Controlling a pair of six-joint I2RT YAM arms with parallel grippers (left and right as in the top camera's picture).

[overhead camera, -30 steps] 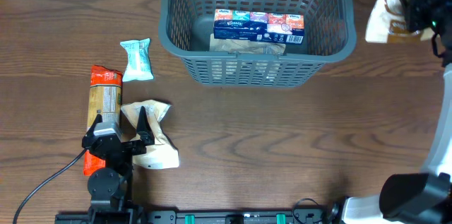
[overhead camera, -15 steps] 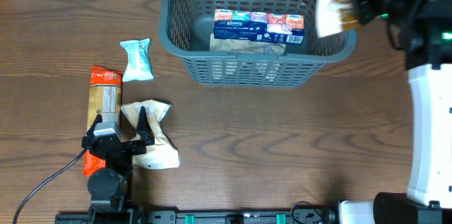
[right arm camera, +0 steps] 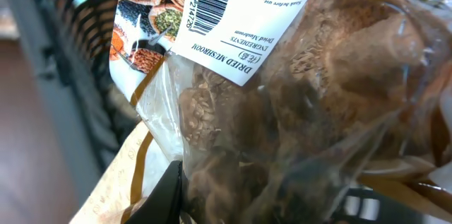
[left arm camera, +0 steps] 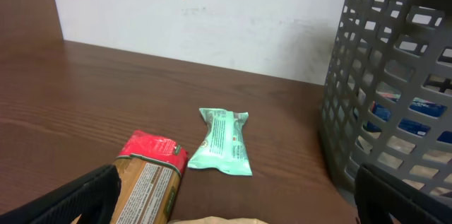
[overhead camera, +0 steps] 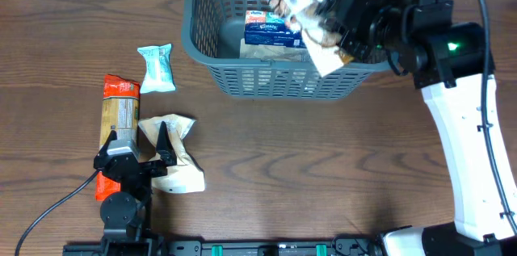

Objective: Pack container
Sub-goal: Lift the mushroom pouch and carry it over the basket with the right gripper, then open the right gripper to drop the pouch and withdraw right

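Container (overhead camera: 275, 78) stands at the far edge of the worktop, with a tissue pack (overhead camera: 271, 31) lying on its floor. The right gripper (overhead camera: 343, 23) holds a mushroom bag (overhead camera: 311, 10) above its right half, fingers closed narrowly on the plastic. To drop it well, the arm should probably carry the bag further in over the bare floor beside the tissues, since a lower corner seems to hang near the front rim. It should then lower the bag before letting go, so it lands flat rather than catching on the wall. The left gripper (overhead camera: 142, 148) rests near the front edge with its fingers spread wide, holding nothing, by a tan pouch (overhead camera: 182, 171), a red-ended pack (left arm camera: 145, 181) and a mint packet (left arm camera: 224, 141). How high the bag hangs cannot be judged from overhead. The right wrist view is filled by the bag, hiding the fingertips and the grip point. The container's far rim is cut off, and something brownish under the tissues cannot be identified.
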